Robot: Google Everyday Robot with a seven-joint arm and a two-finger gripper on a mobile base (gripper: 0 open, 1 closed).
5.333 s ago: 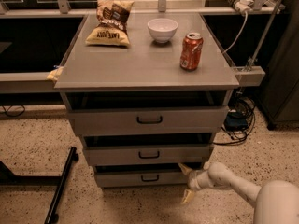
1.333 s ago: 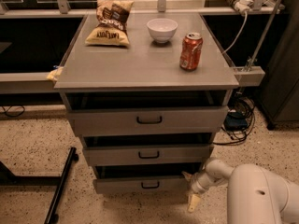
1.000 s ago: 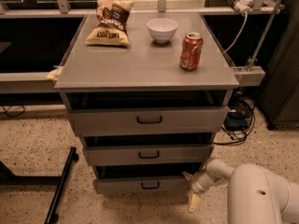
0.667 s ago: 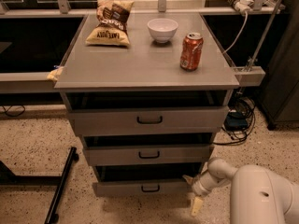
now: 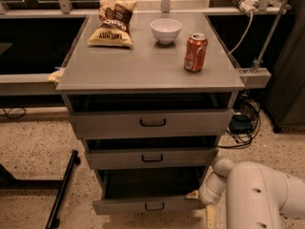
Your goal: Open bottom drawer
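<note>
The bottom drawer (image 5: 143,205) is the lowest of three grey drawers in the cabinet. It has a thin flat front with a small black loop handle (image 5: 154,206), and it is pulled out, showing a dark inside. My gripper (image 5: 202,205) is at the right end of this drawer's front, low near the floor. My white arm (image 5: 259,194) comes in from the lower right.
The mid-sized middle drawer (image 5: 151,157) and the widest top drawer (image 5: 151,123) stand slightly out. On the cabinet top (image 5: 143,66) are a chip bag (image 5: 112,23), a white bowl (image 5: 166,30) and a red can (image 5: 195,52). A black pole (image 5: 64,190) lies on the floor at left, and cables (image 5: 243,123) at right.
The bottom drawer has slid further out toward the camera. My gripper has moved toward the camera with its right end.
</note>
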